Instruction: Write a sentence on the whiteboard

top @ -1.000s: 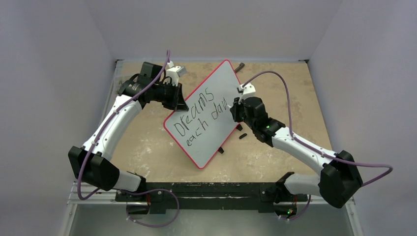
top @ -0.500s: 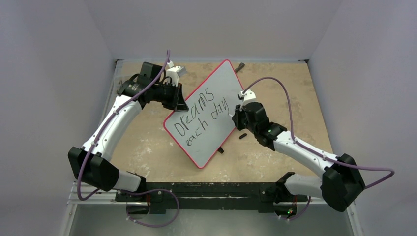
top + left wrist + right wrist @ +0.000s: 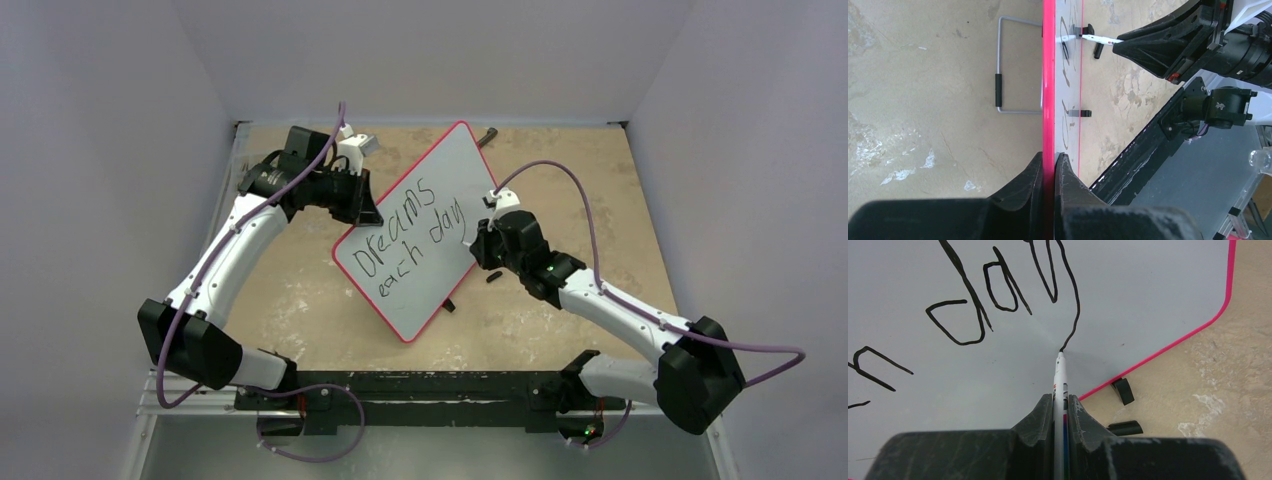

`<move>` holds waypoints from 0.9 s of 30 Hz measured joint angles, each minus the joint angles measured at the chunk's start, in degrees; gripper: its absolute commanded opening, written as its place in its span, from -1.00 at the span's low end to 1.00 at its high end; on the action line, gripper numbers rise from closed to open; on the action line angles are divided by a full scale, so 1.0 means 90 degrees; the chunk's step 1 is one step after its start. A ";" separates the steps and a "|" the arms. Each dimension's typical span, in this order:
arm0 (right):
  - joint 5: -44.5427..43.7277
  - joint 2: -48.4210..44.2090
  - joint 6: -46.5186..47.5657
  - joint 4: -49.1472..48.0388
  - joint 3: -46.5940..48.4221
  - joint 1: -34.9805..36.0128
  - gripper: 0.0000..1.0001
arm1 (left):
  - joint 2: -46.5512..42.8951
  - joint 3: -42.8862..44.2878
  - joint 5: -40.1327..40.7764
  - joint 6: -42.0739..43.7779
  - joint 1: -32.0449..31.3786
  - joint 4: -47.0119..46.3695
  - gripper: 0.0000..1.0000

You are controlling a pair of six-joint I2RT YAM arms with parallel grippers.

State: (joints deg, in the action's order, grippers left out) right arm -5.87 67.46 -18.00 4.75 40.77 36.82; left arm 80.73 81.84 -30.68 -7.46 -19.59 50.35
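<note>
The whiteboard (image 3: 455, 165) stands tilted on the table, and the sentence (image 3: 410, 238) on it reads "Dreams each day" in black. My left gripper (image 3: 365, 212) is shut on the board's red left rim; in the left wrist view it (image 3: 1048, 167) clamps the rim (image 3: 1048, 75) edge-on. My right gripper (image 3: 478, 238) is shut on a white marker (image 3: 1060, 385). The marker's tip touches the end of the tail of the "y" in "day" (image 3: 998, 290). The marker also shows in the left wrist view (image 3: 1096, 39).
A black marker cap (image 3: 1125, 428) lies on the table beside the board's lower right rim, next to a black edge clip (image 3: 1122, 391). A wire stand (image 3: 1013, 65) sits behind the board. Grey walls enclose the table on three sides.
My right gripper has drawn the marker down the board, turning the last letter into a "y" with a long tail. The left gripper and the board have not moved.
</note>
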 measured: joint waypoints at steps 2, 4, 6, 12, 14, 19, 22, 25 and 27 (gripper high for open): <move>0.0012 0.0000 -0.0002 0.0002 0.0000 -0.0002 -1.00 | -0.0002 0.0000 0.0000 0.0000 0.0000 0.0002 -1.00; 0.0039 0.0000 -0.0005 0.0000 0.0000 -0.0010 -1.00 | -0.0005 0.0000 0.0002 0.0000 0.0000 0.0002 -1.00; 0.0102 -0.0002 -0.0010 0.0005 0.0000 -0.0012 -1.00 | -0.0010 0.0000 0.0007 -0.0002 0.0000 0.0005 -1.00; 0.0296 -0.0002 -0.0041 0.0075 0.0051 -0.0012 -1.00 | -0.0024 0.0000 0.0029 -0.0002 0.0000 0.0017 -1.00; 0.0364 -0.0002 -0.0051 0.0117 0.0092 -0.0012 -1.00 | -0.0027 0.0000 0.0029 -0.0002 0.0000 0.0015 -1.00; 0.0646 0.0000 -0.0095 0.0168 0.0359 -0.0002 -1.00 | -0.0032 0.0000 0.0029 0.0000 0.0000 0.0015 -1.00; 0.0804 0.0002 -0.0104 0.0180 0.0631 0.0024 -1.00 | -0.0032 0.0000 0.0027 0.0000 -0.0007 0.0007 -1.00; 0.0908 -0.0029 -0.0104 0.0233 0.0974 0.0034 -1.00 | -0.0039 0.0000 0.0029 -0.0002 -0.0022 0.0005 -1.00; 0.0935 -0.0165 -0.0104 0.0323 0.1151 0.0041 -1.00 | -0.0044 0.0000 0.0029 0.0000 -0.0029 0.0005 -1.00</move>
State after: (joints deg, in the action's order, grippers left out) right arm 2.55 65.98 -18.94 7.66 51.13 37.19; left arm 80.34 81.84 -30.41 -7.46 -19.86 50.39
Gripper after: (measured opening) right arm 0.085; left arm 0.046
